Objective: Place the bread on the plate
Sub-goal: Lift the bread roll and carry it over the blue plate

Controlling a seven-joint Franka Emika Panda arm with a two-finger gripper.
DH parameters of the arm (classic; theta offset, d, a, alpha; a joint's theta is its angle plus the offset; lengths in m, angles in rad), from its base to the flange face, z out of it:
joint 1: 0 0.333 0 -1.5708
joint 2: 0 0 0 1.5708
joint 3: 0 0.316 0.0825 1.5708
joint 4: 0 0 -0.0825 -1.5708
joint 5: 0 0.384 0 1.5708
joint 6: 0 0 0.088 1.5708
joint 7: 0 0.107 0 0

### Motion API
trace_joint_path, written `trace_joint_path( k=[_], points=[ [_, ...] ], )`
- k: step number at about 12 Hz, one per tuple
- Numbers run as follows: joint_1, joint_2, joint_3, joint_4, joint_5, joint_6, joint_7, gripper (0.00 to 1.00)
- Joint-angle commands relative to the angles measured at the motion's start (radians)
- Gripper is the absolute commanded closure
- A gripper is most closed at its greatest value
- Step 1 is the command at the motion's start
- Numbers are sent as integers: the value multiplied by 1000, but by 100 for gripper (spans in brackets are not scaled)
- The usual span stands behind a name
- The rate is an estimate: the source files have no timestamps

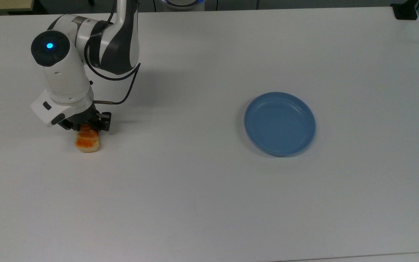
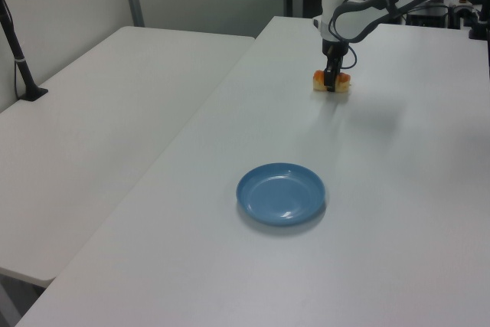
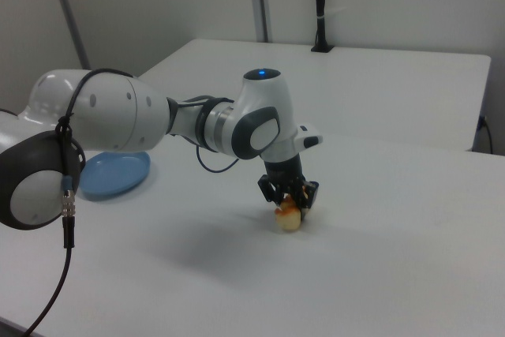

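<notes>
The big white table (image 1: 209, 203) holds everything. The round blue plastic plate (image 1: 279, 123) sits bare on the top view's right, waiting. Far off on the top view's left, the black gripper (image 1: 87, 127) stands over the small orange-topped bread roll (image 1: 87, 142), fingers on either side, ready to squeeze. The roll lies on the table.

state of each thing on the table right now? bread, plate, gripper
bread: lying flat on the table, not lifted, middle between the gripper's fingers
plate: upright, nothing on it, well apart from the bread
gripper: lowered over the bread, fingers straddling it; grip unclear
</notes>
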Motion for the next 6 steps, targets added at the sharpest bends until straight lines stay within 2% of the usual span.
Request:
trace_joint_path(
  k=[1,2,6],
  points=[
    [33,-66,71,-10,3,-9,99,66],
    [68,-84,96,-11,3,-43,145,66],
    [322,-129,101,-7,2,-136,373,65]
  ],
)
